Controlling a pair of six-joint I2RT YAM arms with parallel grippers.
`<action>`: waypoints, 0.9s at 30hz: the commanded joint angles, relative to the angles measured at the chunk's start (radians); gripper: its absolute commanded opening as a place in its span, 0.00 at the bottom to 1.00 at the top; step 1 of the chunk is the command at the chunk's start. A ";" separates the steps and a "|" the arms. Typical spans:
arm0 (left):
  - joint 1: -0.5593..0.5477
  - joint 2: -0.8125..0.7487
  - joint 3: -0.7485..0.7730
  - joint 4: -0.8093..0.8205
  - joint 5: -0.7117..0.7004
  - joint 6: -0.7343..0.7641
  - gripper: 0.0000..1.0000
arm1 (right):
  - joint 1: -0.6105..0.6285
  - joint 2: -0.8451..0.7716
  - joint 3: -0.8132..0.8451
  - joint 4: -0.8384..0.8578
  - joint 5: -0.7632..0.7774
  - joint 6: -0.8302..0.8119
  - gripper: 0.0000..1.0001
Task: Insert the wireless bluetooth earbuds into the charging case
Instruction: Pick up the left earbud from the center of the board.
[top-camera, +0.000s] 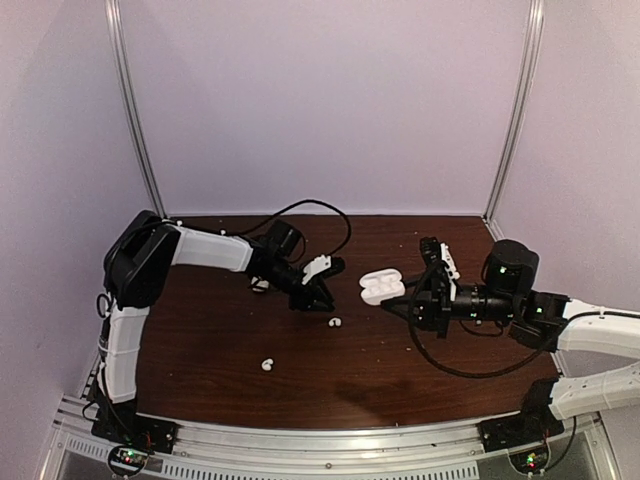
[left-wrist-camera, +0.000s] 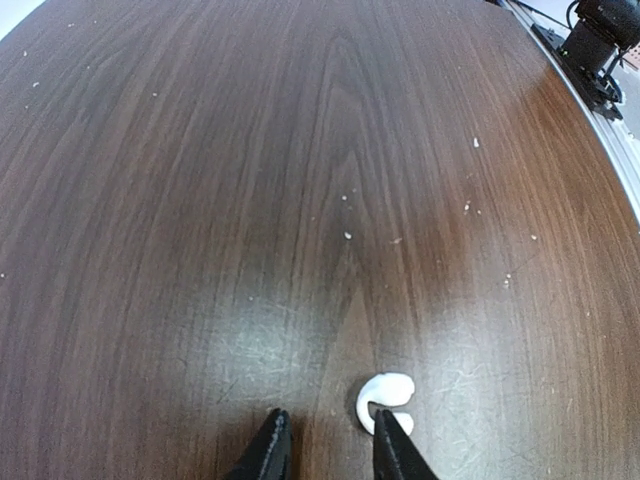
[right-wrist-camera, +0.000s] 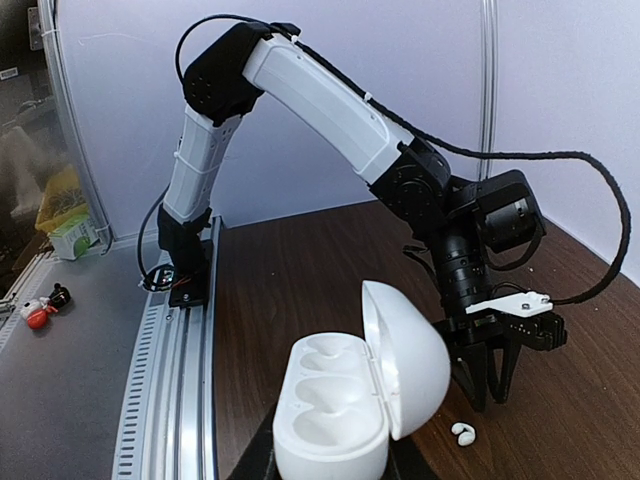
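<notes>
Left hand (left-wrist-camera: 330, 458) close over bench (left-wrist-camera: 300, 150), fingers (left-wrist-camera: 268, 455) apart, bare wood in the gap. One white earbud (left-wrist-camera: 388, 392) lies at the right fingertip, touching or just beside it. White specks (left-wrist-camera: 347, 236) scattered farther out.

Dim, purplish overhead view (soft shadows), a pale sheen on the tabletop (left-wrist-camera: 250, 330).

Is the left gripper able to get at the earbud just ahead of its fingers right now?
Probably yes. The left gripper is open, with nothing between it and the earbud. The earbud lies by one fingertip, off centre, so a small sideways shift seems needed.
</notes>
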 joint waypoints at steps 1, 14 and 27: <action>-0.009 0.033 0.015 0.033 0.011 -0.016 0.31 | -0.006 0.006 0.011 0.004 -0.014 0.001 0.00; -0.052 0.061 0.007 0.019 -0.039 -0.009 0.31 | -0.005 0.011 0.014 0.001 -0.012 0.000 0.00; -0.073 0.030 -0.031 -0.006 -0.029 0.002 0.24 | -0.006 0.005 0.011 -0.005 -0.006 -0.003 0.00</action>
